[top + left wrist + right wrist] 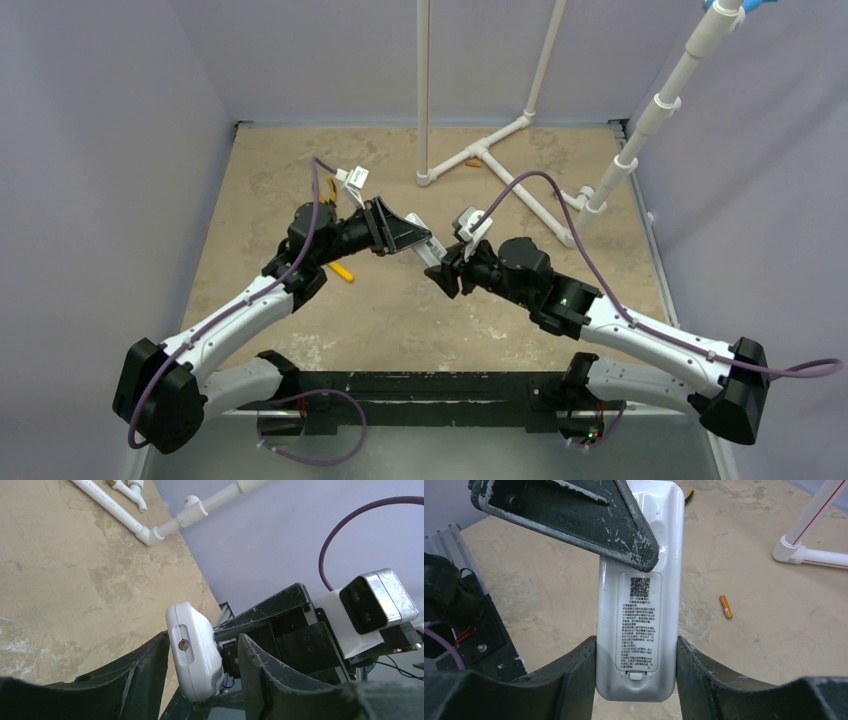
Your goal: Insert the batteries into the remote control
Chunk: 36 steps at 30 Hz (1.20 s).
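Note:
The white remote control [428, 248] is held above the table between both arms. In the right wrist view its back [639, 625] faces the camera, with the labelled cover plate closed. My right gripper [635, 647] is shut on its lower end, both fingers pressing its sides. My left gripper [205, 645] straddles the remote's other end [192, 650]. One finger touches it, and a gap shows at the other finger [260, 675]. One orange battery [725, 606] lies on the table, near the pipe stand in the top view [472, 163]. Another battery shows in the right wrist view.
A white PVC pipe stand [480, 155] rests on the far half of the table, with uprights at the back and right. Yellow-handled pliers [342, 272] lie under the left arm. Grey walls close the left, back and right sides.

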Motion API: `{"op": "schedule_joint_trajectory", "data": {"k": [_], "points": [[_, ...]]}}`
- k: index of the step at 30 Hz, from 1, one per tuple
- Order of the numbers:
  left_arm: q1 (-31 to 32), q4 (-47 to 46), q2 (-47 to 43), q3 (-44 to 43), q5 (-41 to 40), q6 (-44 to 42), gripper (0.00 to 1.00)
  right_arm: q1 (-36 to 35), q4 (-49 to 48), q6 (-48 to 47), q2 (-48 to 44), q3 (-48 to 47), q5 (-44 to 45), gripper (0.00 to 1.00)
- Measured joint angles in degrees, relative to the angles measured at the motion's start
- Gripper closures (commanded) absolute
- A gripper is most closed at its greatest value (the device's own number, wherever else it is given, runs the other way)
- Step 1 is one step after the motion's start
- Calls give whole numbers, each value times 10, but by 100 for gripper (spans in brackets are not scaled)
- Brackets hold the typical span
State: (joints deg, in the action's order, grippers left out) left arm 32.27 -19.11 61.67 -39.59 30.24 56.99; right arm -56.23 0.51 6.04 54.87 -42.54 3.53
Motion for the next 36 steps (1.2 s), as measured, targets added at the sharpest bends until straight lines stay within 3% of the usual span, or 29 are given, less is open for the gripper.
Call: {"op": "schedule_joint_trajectory", "data": {"k": [10, 19, 22, 24, 26, 31, 36], "points": [[1, -14, 13, 0, -35, 10, 63, 0, 21, 26, 12, -12, 2, 100], [10, -21, 26, 0, -43, 11, 63, 0, 13, 45, 13, -12, 5, 100], [16, -23, 30, 0, -43, 12, 80, 0, 8, 49, 14, -12, 9, 100], [18, -22, 30, 0, -47, 20, 85, 0, 8, 47, 15, -12, 15, 100], [18, -21, 31, 0, -52, 24, 83, 0, 7, 44, 16, -12, 18, 100], [18, -18, 30, 0, -54, 24, 65, 0, 5, 44, 17, -12, 19, 100], [19, -17, 26, 0, -55, 22, 63, 0, 3, 47, 17, -12, 14, 100]]}}
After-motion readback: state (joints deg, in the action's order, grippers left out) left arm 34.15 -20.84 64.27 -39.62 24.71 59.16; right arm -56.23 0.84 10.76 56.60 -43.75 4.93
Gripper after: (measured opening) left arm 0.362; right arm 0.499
